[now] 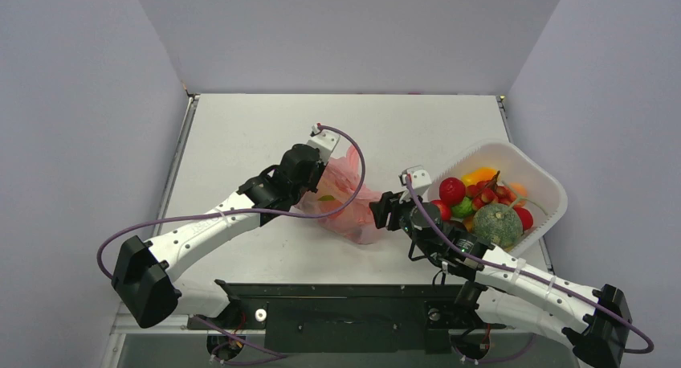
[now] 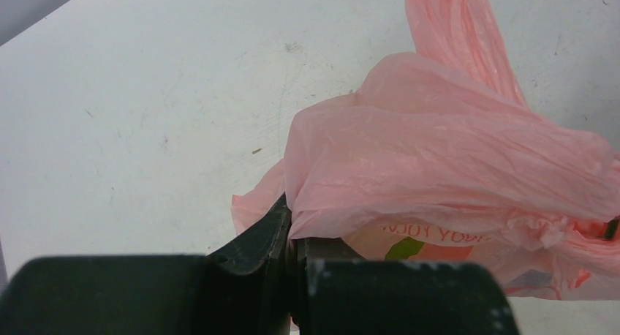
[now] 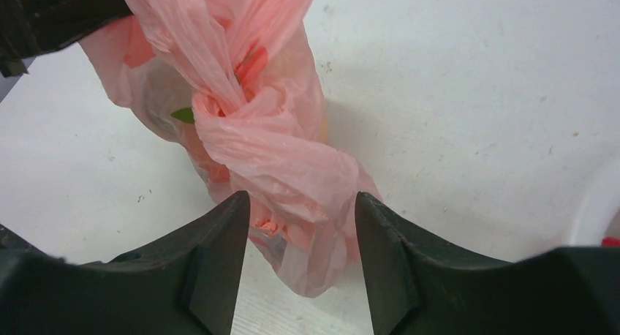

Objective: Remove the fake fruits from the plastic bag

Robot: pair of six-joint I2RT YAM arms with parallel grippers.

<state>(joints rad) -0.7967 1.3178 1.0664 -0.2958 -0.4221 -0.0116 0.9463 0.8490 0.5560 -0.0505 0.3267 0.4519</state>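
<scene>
The pink plastic bag lies crumpled at the table's middle. My left gripper is shut on the bag's left edge, pinching the film between closed jaws. My right gripper is open at the bag's right end; its fingers straddle the twisted lower end of the bag without closing. Something green and orange shows through the film. Several fake fruits, red, yellow, orange and green, lie in the white basket.
The white basket stands at the right, close to my right arm, its rim just inside the right wrist view. A large green melon-like fruit fills its near side. Grey walls close the table's back and sides.
</scene>
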